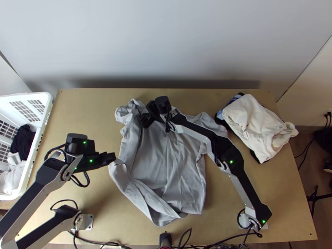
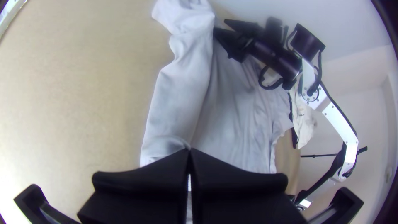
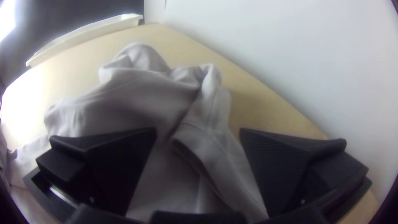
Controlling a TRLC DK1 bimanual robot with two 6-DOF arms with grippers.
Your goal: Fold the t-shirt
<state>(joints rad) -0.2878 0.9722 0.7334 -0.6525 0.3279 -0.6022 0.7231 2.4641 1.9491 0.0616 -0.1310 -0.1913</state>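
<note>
Flat-fingered black left pincer [image 2: 189,151] grips the edge of the grey cloth t-shirt [image 1: 166,166], whose bunching could make the open black right pincer [image 3: 198,132] catch extra layers.

1 L arm [image 1: 42,180] + 1 R arm [image 1: 245,189], 2 tot.; 1 L gripper [image 1: 113,156] + 1 R gripper [image 1: 145,113], 2 tot., 2 fingers [image 3: 290,166] ea.; 1 tbl [image 1: 85,118]; 1 grey tee [image 1: 166,162]; 1 wht bskt [image 1: 43,120] w/ 1 blk cloth [image 1: 23,141] & min. 1 wht cloth [image 1: 14,178]; pile, R side: 1 cream pc [image 1: 253,120], 1 blue-striped pc [image 1: 234,99], min. 1 dk pc [image 1: 255,156]
</note>
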